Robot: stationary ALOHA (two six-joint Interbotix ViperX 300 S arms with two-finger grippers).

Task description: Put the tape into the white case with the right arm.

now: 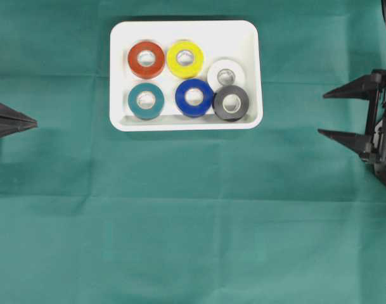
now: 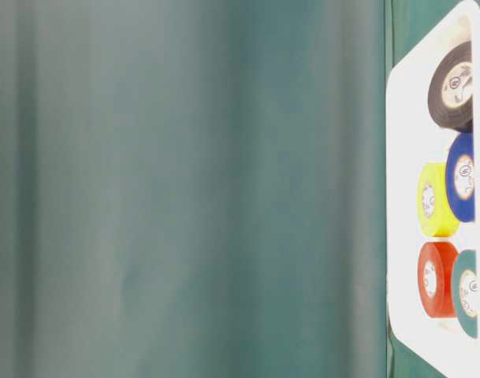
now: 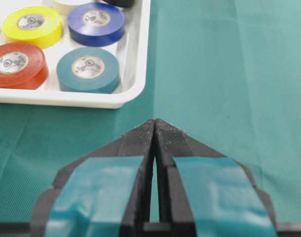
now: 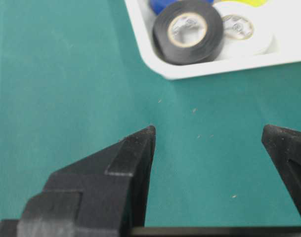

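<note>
The green surface [image 1: 193, 240] carries the white case [image 1: 186, 30] near its far middle, well apart from both grippers. The case lies with its long axis left to right, and it is off to the left of the right gripper [image 1: 337, 114], slightly nearer that one than the left gripper [image 1: 34, 120]. All six tapes already sit inside; the black tape [image 1: 231, 102] fills the corner closest to the right arm. The right gripper's jaws stand wide apart and empty; the left's are pressed together. No tape remains outside, so I judge the task done.
</note>
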